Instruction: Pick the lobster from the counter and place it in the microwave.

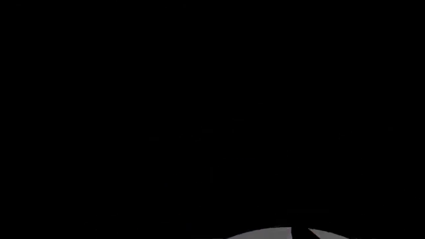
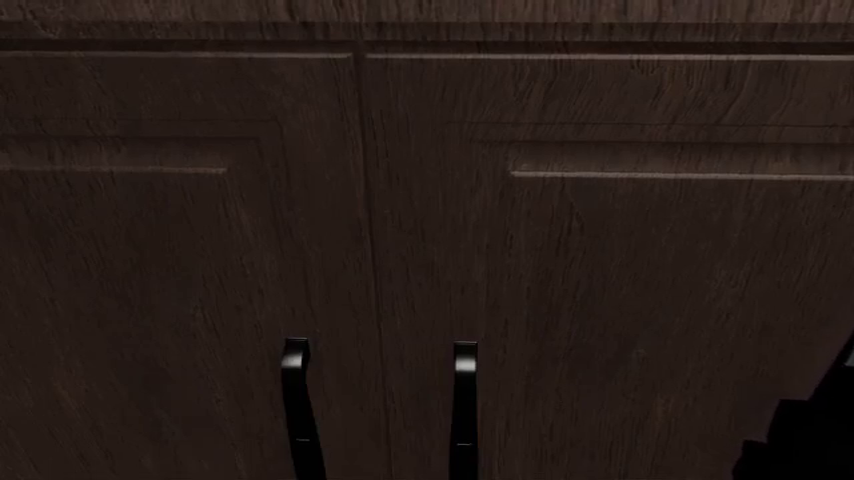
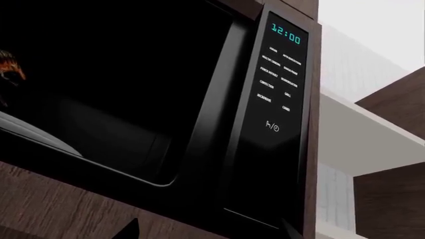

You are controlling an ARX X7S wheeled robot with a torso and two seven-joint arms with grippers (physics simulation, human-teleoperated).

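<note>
Dark wooden cabinet doors [image 2: 427,230] fill the head view from edge to edge, with two slim black handles [image 2: 463,410] standing upright at about 6 o'clock, either side of the seam between the doors. A black part of the robot [image 2: 807,430] cuts in at roughly 4 o'clock; which part it is cannot be told.

Only the right wrist view shows the microwave [image 3: 219,124]: a black built-in unit set in brown wood, its cavity open and dark, its control panel [image 3: 279,84] lit with "12:00" at about 1 o'clock. White wall and shelf surfaces [image 3: 359,129] lie beyond it at 3 o'clock.

Inside the cavity, at the 9 o'clock edge of that view, a small reddish-orange bit of the lobster [image 3: 12,69] shows above a pale curved rim [image 3: 33,132]. Most of its body is cut off.

The left wrist view is almost wholly black, with one pale curved sliver [image 1: 279,232] at 6 o'clock.

The right gripper's dark fingertips stand apart at the bottom edge of the right wrist view, so it is open; the left gripper's state cannot be told.
</note>
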